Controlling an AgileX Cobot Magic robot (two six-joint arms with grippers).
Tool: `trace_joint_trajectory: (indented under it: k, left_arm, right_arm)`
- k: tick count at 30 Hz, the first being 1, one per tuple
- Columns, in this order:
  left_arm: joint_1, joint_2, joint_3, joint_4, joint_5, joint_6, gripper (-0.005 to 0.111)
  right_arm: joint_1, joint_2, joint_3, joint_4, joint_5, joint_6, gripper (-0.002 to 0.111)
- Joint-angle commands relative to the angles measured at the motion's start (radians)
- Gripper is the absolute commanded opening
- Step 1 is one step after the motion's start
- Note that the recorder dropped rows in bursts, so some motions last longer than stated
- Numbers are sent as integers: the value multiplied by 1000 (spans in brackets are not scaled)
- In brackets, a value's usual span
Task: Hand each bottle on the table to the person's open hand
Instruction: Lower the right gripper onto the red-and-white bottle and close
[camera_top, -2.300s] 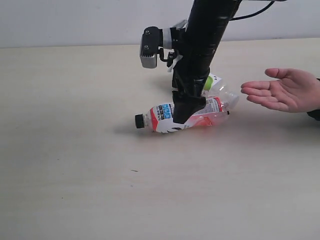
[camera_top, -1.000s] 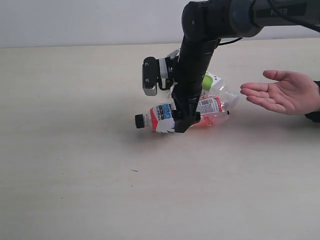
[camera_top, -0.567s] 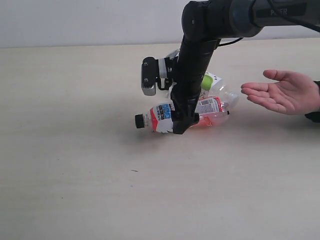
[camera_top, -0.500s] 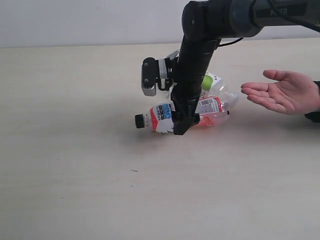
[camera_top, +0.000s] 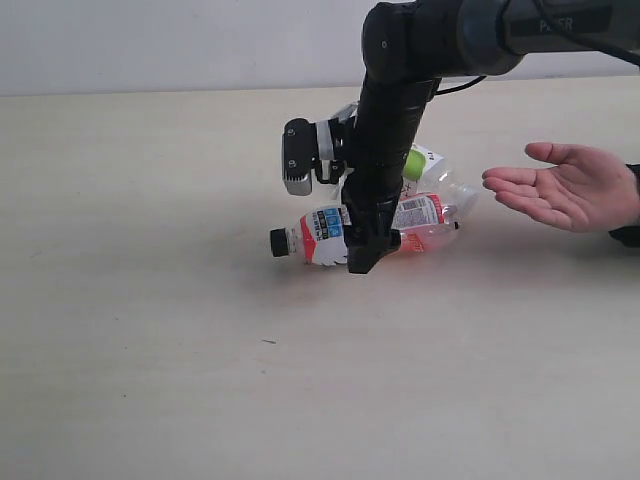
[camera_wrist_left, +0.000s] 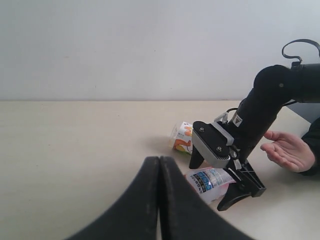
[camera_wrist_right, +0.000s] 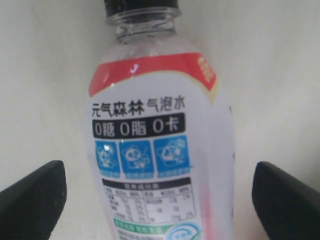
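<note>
I seem to be working in a robotics lab or test room rather than a home or shop. My cameras show a wide pale tabletop (camera_top: 150, 380) running back to a plain, bare off-white wall (camera_top: 150, 40). A black robot arm (camera_top: 400, 60) with a loose cable (camera_wrist_left: 300, 47) looped behind it reaches over the surface. The only things laid out are a few small drink bottles (camera_top: 320, 225), clustered together like test props, and a person's open hand (camera_top: 565, 190) held out at the side.
</note>
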Motion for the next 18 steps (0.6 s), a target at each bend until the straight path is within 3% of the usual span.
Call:
trace_joint_trajectory:
  k: [1, 18]
  left_arm:
    - [3, -9, 3, -3, -15, 4, 1]
    - [3, -9, 3, -3, -15, 2, 1]
  right_arm:
    - [2, 0, 0, 4, 4, -8, 95]
    - [2, 0, 0, 34, -24, -27, 95]
